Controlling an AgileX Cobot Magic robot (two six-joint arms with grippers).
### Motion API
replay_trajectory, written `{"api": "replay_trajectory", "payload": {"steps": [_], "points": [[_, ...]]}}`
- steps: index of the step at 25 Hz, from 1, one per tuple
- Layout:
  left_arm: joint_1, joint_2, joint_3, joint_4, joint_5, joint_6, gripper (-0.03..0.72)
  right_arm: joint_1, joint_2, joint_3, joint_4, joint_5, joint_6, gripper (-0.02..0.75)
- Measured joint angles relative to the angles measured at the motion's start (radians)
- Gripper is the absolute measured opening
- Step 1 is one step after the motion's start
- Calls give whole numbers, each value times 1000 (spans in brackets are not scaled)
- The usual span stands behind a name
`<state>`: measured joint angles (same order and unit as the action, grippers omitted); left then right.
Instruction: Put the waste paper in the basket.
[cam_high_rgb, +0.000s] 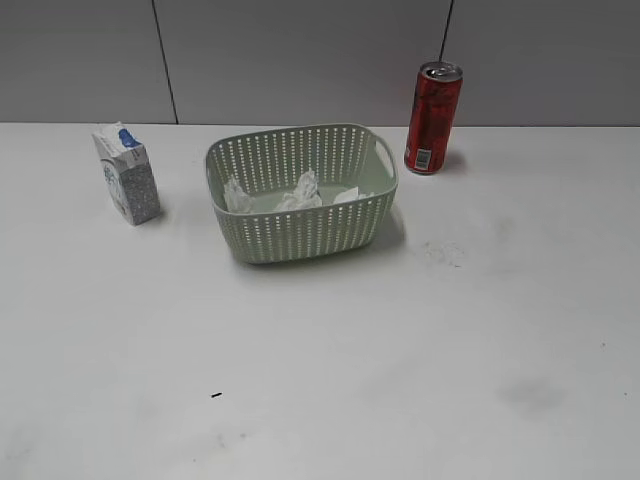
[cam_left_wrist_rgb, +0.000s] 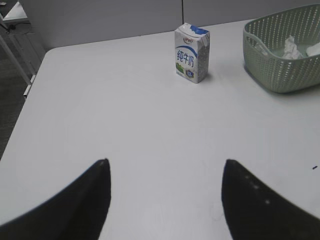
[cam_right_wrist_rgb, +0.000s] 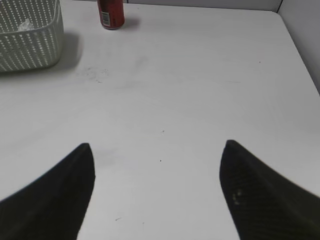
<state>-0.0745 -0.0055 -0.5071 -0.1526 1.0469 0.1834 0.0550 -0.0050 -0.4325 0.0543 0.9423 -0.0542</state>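
Note:
The pale green slotted basket (cam_high_rgb: 300, 225) stands at the middle back of the white table. Three crumpled white paper wads lie inside it: one at the left (cam_high_rgb: 236, 195), one in the middle (cam_high_rgb: 301, 192), one at the right (cam_high_rgb: 347, 195). The basket (cam_left_wrist_rgb: 280, 60) with a wad (cam_left_wrist_rgb: 291, 46) shows at the right of the left wrist view, and the basket (cam_right_wrist_rgb: 30, 45) at the top left of the right wrist view. My left gripper (cam_left_wrist_rgb: 165, 162) is open and empty over bare table. My right gripper (cam_right_wrist_rgb: 157, 145) is open and empty over bare table. Neither gripper shows in the exterior view.
A white-and-blue milk carton (cam_high_rgb: 127, 173) stands upright left of the basket, also in the left wrist view (cam_left_wrist_rgb: 192, 52). A red drinks can (cam_high_rgb: 432, 118) stands behind the basket's right end, also in the right wrist view (cam_right_wrist_rgb: 110, 13). The table edge runs along the left (cam_left_wrist_rgb: 30, 95).

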Motion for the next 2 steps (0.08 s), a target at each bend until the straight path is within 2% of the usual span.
{"api": "replay_trajectory", "payload": {"steps": [2], "points": [[0, 0, 0, 0, 0, 0, 508, 0, 0, 0, 9, 0, 0, 590]]}}
